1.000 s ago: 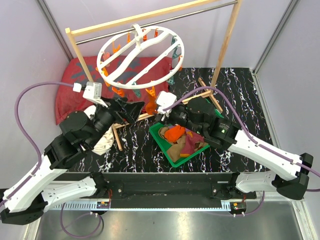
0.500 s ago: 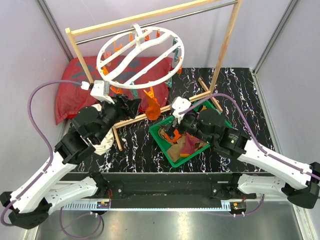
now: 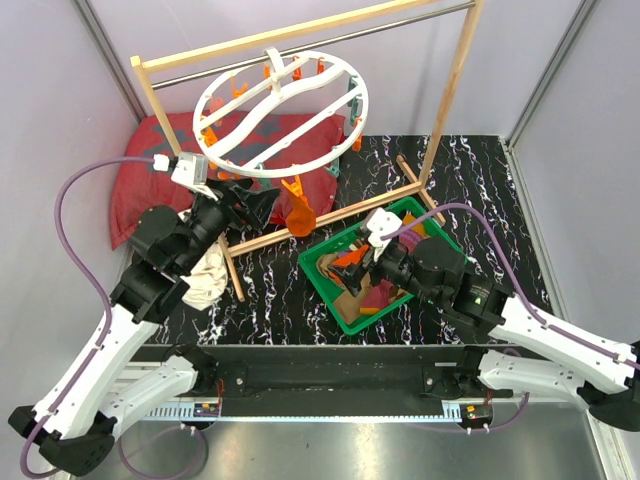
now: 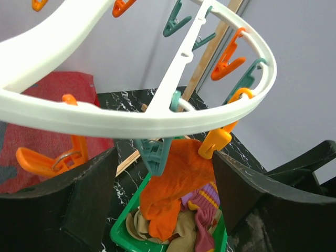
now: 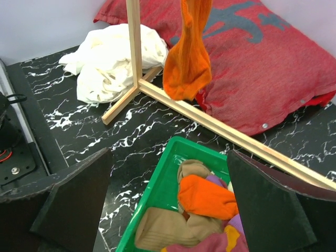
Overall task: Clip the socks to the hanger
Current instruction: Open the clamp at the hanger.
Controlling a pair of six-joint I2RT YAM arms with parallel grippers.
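Socks fill the green tray beneath the wide-open right gripper; one orange sock hangs from the hanger, left gripper open, empty, beside it.

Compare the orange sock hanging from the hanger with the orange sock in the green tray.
The hanging orange sock dangles stretched lengthwise below the hanger; the tray's orange sock lies bunched in the green tray. The hanging one is alone; the tray's one rests among other socks. Both are plain orange.
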